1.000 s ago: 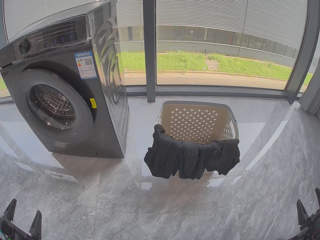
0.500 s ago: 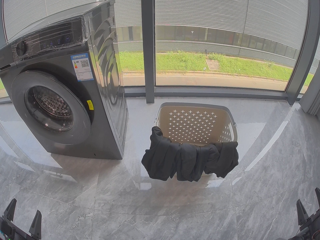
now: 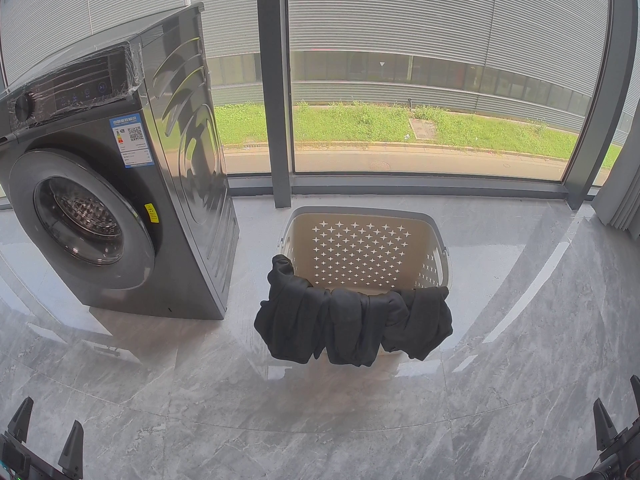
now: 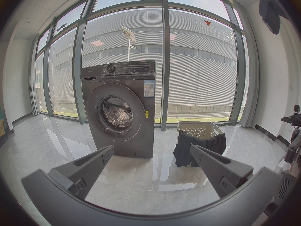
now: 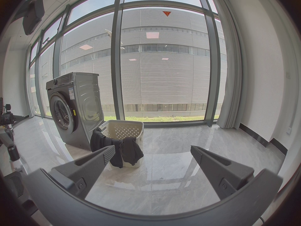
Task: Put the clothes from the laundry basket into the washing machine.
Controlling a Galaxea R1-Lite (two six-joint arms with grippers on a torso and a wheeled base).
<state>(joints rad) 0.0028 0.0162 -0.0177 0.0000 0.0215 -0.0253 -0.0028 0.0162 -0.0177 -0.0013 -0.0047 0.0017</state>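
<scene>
draping the basket [image 3: 363, 212], clothes [image 3: 350, 325] hang well beyond the right hand [image 3: 617, 400].

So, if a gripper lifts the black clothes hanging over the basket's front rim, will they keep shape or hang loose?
Probably floppy: the black clothes sag in folds over the laundry basket. Pinched at one spot, they will likely trail and could drag on its rim. The basket's perforated walls look light, so it might slide on the glossy floor.
</scene>
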